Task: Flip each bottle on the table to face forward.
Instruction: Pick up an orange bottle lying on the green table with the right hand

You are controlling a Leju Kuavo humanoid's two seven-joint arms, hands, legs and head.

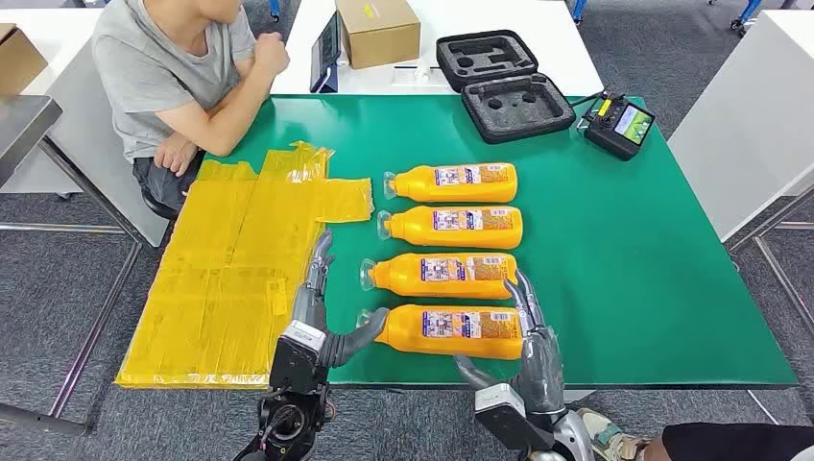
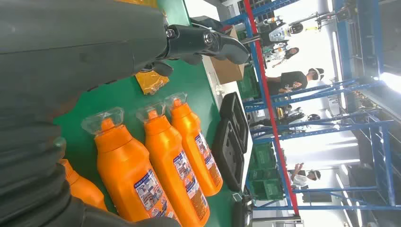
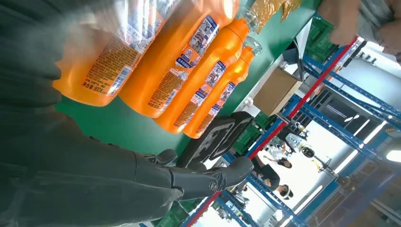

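Four orange bottles lie on their sides in a column on the green table (image 1: 624,259), clear caps toward the robot's left and labelled sides up. From far to near: the farthest bottle (image 1: 451,182), the second bottle (image 1: 451,227), the third bottle (image 1: 440,276) and the nearest bottle (image 1: 449,331), which sits close to the table's front edge. Each carries a white-and-blue picture label and a printed back panel with small text too fine to read.

In the left wrist view the nearest bottle is mostly hidden behind the hand's grey cover, and in the right wrist view its near end is blurred by glare. A yellow plastic sheet (image 1: 230,279) covers the table's left part and hangs over its edge.

The left hand (image 1: 322,307) lies beside the nearest bottle's cap, thumb reaching toward the neck and fingers stretched forward along the sheet; it is released, holding nothing. The right hand (image 1: 533,351) stands at the bottle's base end, fingers extended up past the third bottle's base, thumb spread apart, also released; whether it touches the bottle cannot be told
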